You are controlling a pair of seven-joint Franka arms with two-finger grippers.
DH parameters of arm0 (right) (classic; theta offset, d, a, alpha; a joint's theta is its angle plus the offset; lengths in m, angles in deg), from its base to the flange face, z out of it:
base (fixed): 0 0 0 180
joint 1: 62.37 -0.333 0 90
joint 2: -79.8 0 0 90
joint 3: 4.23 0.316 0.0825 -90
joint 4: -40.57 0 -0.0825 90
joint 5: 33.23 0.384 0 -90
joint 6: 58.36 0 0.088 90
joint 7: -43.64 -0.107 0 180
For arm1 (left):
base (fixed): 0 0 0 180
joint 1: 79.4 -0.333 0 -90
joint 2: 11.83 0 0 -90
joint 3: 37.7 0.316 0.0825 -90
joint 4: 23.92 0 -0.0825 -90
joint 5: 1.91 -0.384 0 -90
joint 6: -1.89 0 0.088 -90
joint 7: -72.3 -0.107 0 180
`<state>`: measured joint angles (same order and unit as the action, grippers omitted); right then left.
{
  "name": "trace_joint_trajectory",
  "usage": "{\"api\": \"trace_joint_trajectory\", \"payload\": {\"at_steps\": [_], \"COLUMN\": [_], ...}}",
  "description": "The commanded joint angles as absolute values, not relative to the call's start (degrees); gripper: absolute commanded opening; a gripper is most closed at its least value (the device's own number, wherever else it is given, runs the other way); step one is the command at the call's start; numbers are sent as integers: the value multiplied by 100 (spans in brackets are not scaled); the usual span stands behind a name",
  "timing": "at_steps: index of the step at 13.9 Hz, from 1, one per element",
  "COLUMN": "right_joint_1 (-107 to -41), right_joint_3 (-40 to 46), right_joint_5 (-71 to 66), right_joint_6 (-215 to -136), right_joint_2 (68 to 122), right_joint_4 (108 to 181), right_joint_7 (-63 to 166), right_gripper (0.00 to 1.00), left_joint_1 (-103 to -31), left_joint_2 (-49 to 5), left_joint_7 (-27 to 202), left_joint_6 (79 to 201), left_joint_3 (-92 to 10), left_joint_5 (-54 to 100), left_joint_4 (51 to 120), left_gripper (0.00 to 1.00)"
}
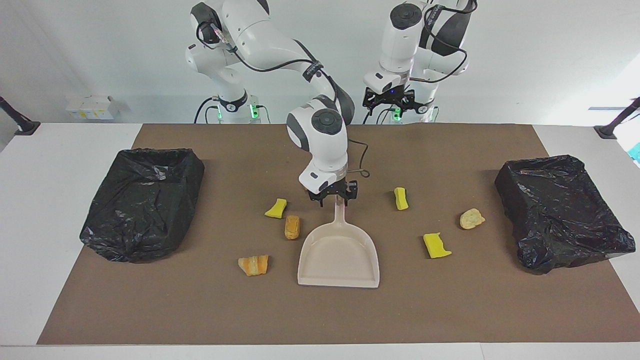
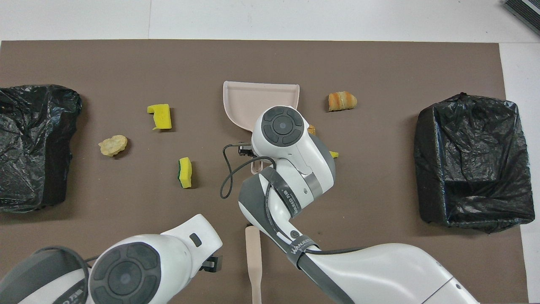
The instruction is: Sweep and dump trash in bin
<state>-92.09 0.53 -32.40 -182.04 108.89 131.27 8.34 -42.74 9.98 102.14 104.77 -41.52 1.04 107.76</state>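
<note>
Nothing has been swept or dumped yet, judging from the layout: both black-lined bins are without visible trash and the dustpan (image 1: 338, 252) lies flat and empty at mid-tabletop. Across the facing view in order: the bin (image 1: 142, 202) at the right arm's end; a bread-like piece (image 1: 253, 264) well apart from it; a yellow scrap (image 1: 276, 208) with a brown chunk (image 1: 292, 226) just beside it, both near the dustpan's handle; then the dustpan itself, its open mouth turned away from the robots; a yellow-green scrap (image 1: 400, 198); a larger yellow scrap (image 1: 436, 245); a pale crumbly chunk (image 1: 471, 218); and the second bin (image 1: 560, 210) at the left arm's end. Six pieces show; a seventh cannot be confirmed. A brush handle (image 2: 253, 261) lies on the tabletop nearer to the robots than the dustpan, untouched. The right gripper (image 1: 334, 196) sits low at the top end of the dustpan handle, its fingers on either side of it; whether they already pinch the handle cannot be told. The left gripper (image 1: 391, 103) hangs high over the robots' edge of the mat, fingers spread and holding nothing, moving toward the brush handle. Remaining, by judgement: secure the pan, take the brush, sweep, dump.
</note>
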Motion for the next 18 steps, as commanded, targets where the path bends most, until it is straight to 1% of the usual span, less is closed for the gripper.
{"api": "trace_joint_trajectory", "payload": {"at_steps": [1, 3, 5, 6, 9, 10, 12, 14, 15, 18], "right_joint_1": [-9190, -9181, -9112, -9102, -9102, -9094, -8840, -8611, -8480, -8172], "right_joint_3": [69, 69, 69, 69, 69, 52, 69, 69, 60, 60], "right_joint_5": [-3349, -3376, -3411, -3411, -3402, -3385, -3306, -3297, -3297, -3297], "right_joint_6": [-18281, -18281, -18272, -18246, -18202, -18193, -18080, -17720, -17579, -17175], "right_joint_2": [10845, 10845, 10845, 10845, 10705, 10583, 10346, 10170, 10082, 9958], "right_joint_4": [13233, 13233, 13224, 13224, 13189, 13198, 13224, 13216, 13233, 13224], "right_joint_7": [787, 796, 1145, 1591, 2123, 2236, 2421, 2999, 3402, 4430], "right_gripper": [53, 33, 6, 0, 0, 0, 0, 0, 0, 0], "left_joint_1": [-3662, -3336, -2915, -2800, -2352, -2211, -2087, -1807, -1779, -1604], "left_joint_2": [1208, 1164, 1147, 1138, 1111, 1042, 822, 594, 515, 286], "left_joint_7": [11016, 11439, 11912, 12167, 12739, 12889, 13161, 13312, 13399, 13409], "left_joint_6": [10998, 11183, 11586, 11815, 12421, 12589, 12800, 13011, 13134, 13337], "left_joint_3": [-4060, -4060, -4060, -4060, -4060, -4060, -4060, -4060, -4060, -4060], "left_joint_5": [196, 196, 196, 196, 301, 302, 345, 372, 381, 381], "left_joint_4": [11274, 11414, 11721, 11888, 12328, 12408, 12409, 12417, 12417, 12417], "left_gripper": [100, 100, 100, 100, 100, 100, 100, 100, 100, 100]}}
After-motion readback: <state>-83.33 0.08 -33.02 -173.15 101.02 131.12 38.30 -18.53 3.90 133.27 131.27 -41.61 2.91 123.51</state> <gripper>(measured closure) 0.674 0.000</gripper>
